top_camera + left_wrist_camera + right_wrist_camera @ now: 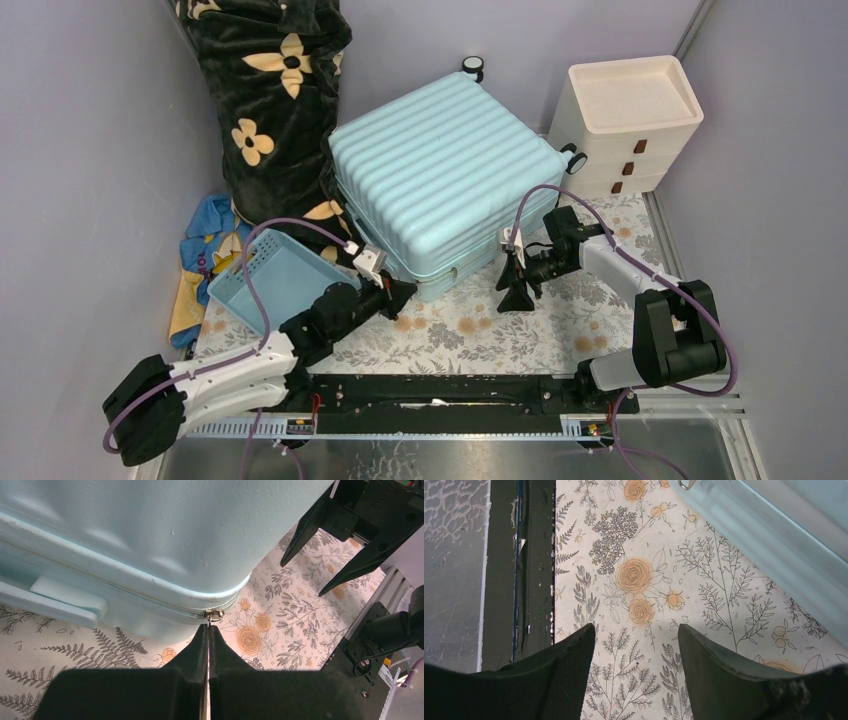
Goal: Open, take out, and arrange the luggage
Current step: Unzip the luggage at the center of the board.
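The luggage [440, 170] is a pale aqua ribbed suitcase lying flat and closed on the floral mat [470, 330]. Its smooth corner [150, 530] fills the left wrist view, and its edge [784, 540] crosses the right wrist view's top right. My left gripper [405, 290] sits at the near corner, shut [208, 627] on the thin metal zipper pull [215, 614] hanging from the zip line. To the right of that corner my right gripper [517, 290] points down at the mat. It is open [636, 630] with only the mat between its fingers.
A small blue basket [270, 275] lies left of the suitcase, beside a blue-yellow cloth [205, 250]. A black flowered blanket [280, 100] stands at the back left and a cream drawer unit [625, 125] at the back right. The black base rail [440, 390] runs along the near edge.
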You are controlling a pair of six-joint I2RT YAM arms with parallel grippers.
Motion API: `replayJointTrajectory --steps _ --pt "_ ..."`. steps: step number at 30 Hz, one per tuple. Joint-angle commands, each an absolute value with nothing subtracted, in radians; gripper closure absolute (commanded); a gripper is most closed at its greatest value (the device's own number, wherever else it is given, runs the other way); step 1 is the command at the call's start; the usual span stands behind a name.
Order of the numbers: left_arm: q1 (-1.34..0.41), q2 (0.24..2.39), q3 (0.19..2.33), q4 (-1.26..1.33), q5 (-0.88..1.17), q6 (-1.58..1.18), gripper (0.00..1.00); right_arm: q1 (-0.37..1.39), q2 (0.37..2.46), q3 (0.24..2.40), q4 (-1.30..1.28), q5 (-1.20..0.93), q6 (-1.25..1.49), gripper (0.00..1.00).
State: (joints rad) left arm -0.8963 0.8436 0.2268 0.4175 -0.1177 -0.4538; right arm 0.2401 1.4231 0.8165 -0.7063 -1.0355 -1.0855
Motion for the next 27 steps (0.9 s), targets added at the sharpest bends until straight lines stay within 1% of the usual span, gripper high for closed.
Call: replayJointTrajectory --steps 1,8,12,27 --pt "-0.878 0.884 0.284 0.377 -0.267 -0.418 1.00 0.250 1.420 0.854 -0.725 -1.037 -1.107 0.31" --pt "-0.877 0.827 0.298 0.298 -0.409 -0.429 1.00 0.251 1.417 0.854 -0.727 -1.037 -1.109 0.31" --pt "-0.870 0.802 0.303 0.266 -0.449 -0.427 1.00 0.252 1.420 0.854 -0.727 -1.036 -1.111 0.31" --pt "-0.724 0.857 0.365 0.239 -0.382 -0.384 1.00 0.252 1.420 0.852 -0.724 -1.042 -1.111 0.31"
